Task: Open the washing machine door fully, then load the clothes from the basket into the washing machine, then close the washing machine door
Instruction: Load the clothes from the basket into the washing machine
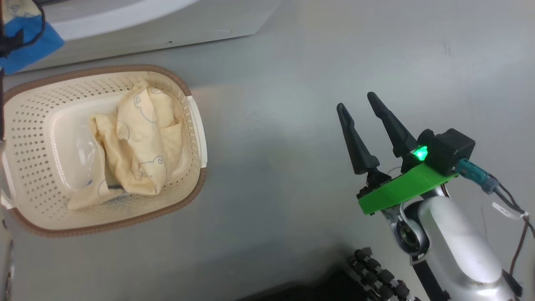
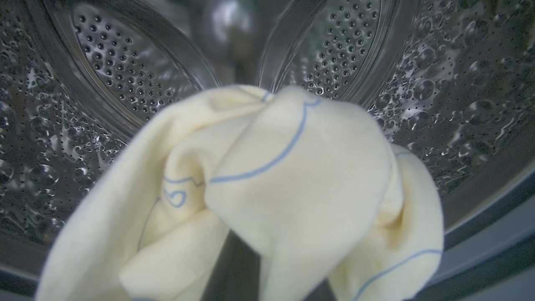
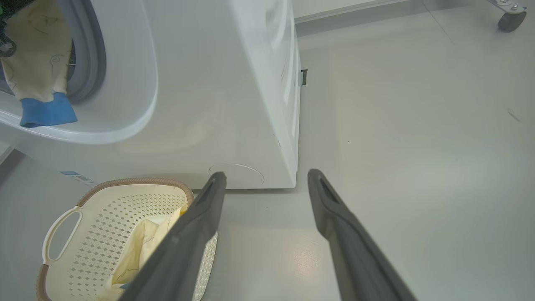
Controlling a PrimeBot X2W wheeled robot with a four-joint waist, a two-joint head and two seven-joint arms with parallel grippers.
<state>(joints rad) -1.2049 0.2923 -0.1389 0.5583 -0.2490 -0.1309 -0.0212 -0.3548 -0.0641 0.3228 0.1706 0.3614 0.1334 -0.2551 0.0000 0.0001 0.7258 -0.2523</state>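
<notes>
A pale cream garment (image 2: 292, 179) with thin blue lines hangs inside the steel drum (image 2: 125, 62). My left gripper is shut on it, its fingers hidden behind the cloth. From the right wrist, this garment (image 3: 35, 54) and its blue cuff (image 3: 48, 110) dangle at the washing machine (image 3: 217, 104) opening, by the grey gasket (image 3: 90, 54). More cream clothes (image 1: 138, 142) lie crumpled in the basket (image 1: 25, 125) on the floor before the washer. My right gripper (image 1: 355, 101) hovers open and holds nothing, well right of the basket. The washing machine door is out of view.
Grey floor (image 1: 271, 125) spreads between the basket and my right arm. The washer's white front (image 1: 146, 25) runs along the top of the head view. A caster wheel (image 3: 508, 19) stands far off. A dark ribbed part (image 1: 376, 276) sits at the bottom edge.
</notes>
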